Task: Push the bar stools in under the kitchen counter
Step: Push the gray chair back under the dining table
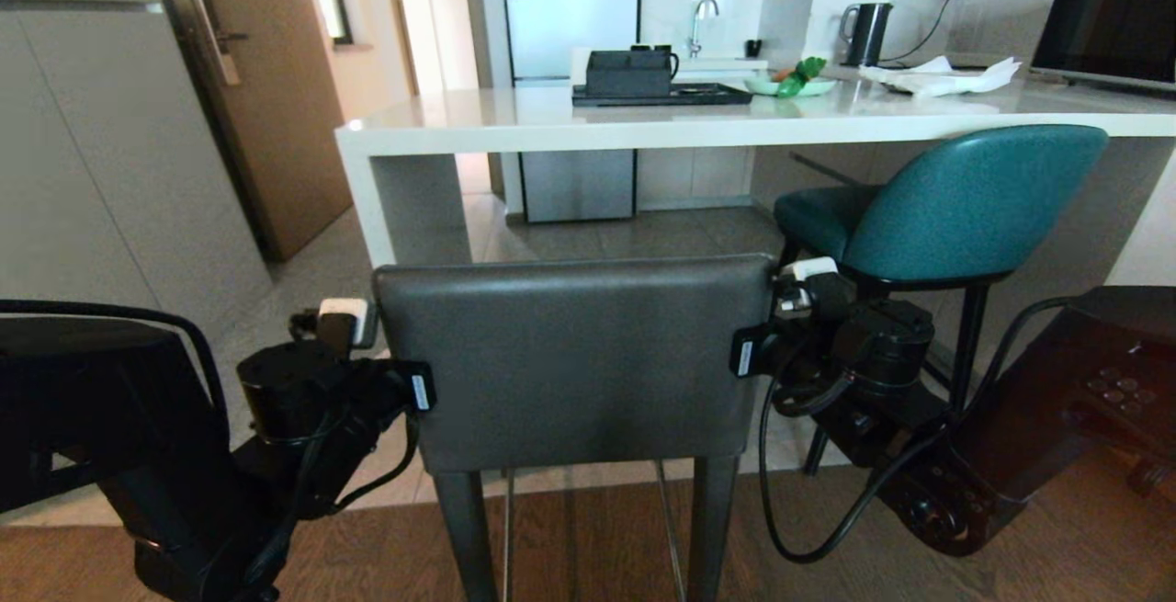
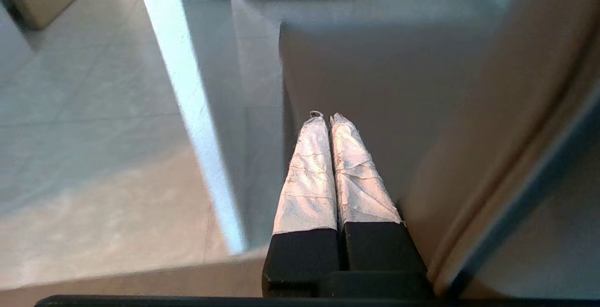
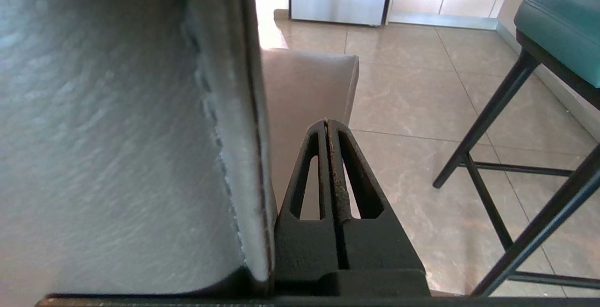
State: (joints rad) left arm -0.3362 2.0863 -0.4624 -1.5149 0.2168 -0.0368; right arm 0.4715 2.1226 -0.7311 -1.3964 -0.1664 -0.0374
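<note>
Dark grey square-backed leather stool (image 1: 574, 358) flanked by closed, empty left gripper (image 2: 326, 118) and right gripper (image 3: 326, 122); glossy white surface (image 1: 643, 119) beyond.

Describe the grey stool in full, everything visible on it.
The grey stool has a square, padded backrest in dark grey leather-like cover with stitched edges, dark legs and thin chrome rods between them. It stands upright on the wood floor, its back to the camera, short of the white counter, not yet under it. The left gripper and right gripper, fingers shut, sit against the backrest's two side edges. The teal stool stands apart on its right.
</note>
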